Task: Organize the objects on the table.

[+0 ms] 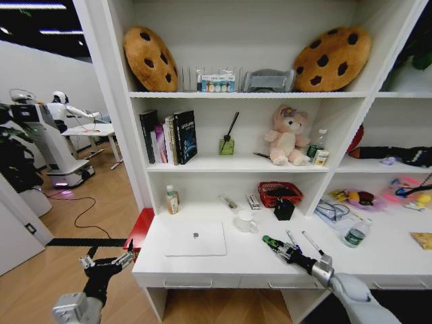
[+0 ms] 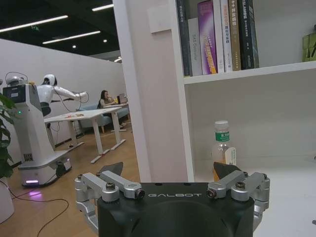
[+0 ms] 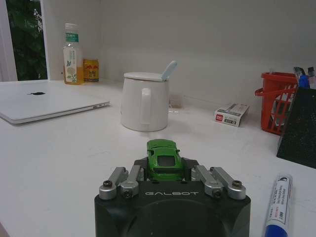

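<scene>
My right gripper (image 1: 273,242) (image 3: 164,168) is shut on the tiny green item, a toy car (image 3: 163,157) (image 1: 269,240), low over the white table (image 1: 223,266) near its front edge. A blue pen (image 3: 277,207) lies beside the gripper, and another lies just behind it. The silver laptop (image 1: 196,237) (image 3: 47,102) lies shut to the left. A green-banded bottle (image 1: 354,236) and a yellow wrapper (image 1: 422,239) sit at the right. My left gripper (image 1: 108,260) (image 2: 168,174) hangs open and empty off the table's left end.
A white mug (image 1: 244,221) (image 3: 144,101) with a spoon stands behind the car. Farther back are a black pen holder (image 1: 284,209), a red mesh basket (image 1: 279,194), a small box (image 3: 231,114) and a drink bottle (image 1: 171,200) (image 2: 222,147). Shelving rises behind.
</scene>
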Tool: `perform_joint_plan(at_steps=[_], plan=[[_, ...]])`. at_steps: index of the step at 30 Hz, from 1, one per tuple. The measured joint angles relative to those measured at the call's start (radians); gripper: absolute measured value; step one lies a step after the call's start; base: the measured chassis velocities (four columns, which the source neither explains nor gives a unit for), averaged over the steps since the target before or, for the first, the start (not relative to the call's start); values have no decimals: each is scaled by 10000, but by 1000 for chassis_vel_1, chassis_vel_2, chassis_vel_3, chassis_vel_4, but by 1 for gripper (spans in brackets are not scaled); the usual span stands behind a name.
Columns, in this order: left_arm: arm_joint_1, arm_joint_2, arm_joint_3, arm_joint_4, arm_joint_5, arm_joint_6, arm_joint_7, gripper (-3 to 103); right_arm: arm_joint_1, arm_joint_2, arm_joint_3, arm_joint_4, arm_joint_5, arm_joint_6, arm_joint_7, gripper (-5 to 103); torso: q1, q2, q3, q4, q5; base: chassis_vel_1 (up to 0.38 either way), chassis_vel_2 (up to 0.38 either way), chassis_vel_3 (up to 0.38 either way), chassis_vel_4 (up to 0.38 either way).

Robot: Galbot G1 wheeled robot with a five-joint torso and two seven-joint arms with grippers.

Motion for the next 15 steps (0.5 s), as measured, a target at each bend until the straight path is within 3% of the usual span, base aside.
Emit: perform_joint_plan(at_steps=[5, 8, 9, 10, 11, 12, 14, 15], plan=[[0, 0, 0, 0, 0, 0, 0, 100, -407, -145, 326, 588, 379, 42, 28, 36, 0, 0, 0, 0, 1, 0, 0, 0, 0], [-1, 0, 0, 1, 0, 0, 0, 100, -766, -719, 1036, 1831, 1591, -217, 571, 36, -1, 0, 0, 0, 1, 0, 0, 0, 0], [-1, 0, 0, 1, 0, 0, 0, 100, -766, -719, 1036, 1831, 1591, -217, 571, 36, -1, 0, 0, 0, 1, 0, 0, 0, 0], [0, 0, 0, 1, 0, 0, 0, 100, -784, -973, 1201, 2098, 1952, -339, 666, 36, -1, 0, 0, -2, 2, 0, 0, 0, 0], [0, 0, 0, 0, 0, 0, 0, 100, -650, -1654, 1443, 2559, 2724, -591, 837, 36, -1, 1, 0, -4, -2, 0, 0, 0, 0], [0, 0, 0, 0, 0, 0, 0, 100, -650, -1654, 1443, 2559, 2724, -591, 837, 36, -1, 1, 0, -4, -2, 0, 0, 0, 0], [-1, 1, 1, 0, -1, 0, 0, 100, 273, -2909, 1345, 3089, 3860, -1076, 1185, 36, 0, 1, -1, -2, -6, 0, 0, 0, 0], [-1, 1, 1, 0, -1, 0, 0, 100, 273, -2909, 1345, 3089, 3860, -1076, 1185, 36, 0, 1, -1, -2, -6, 0, 0, 0, 0]])
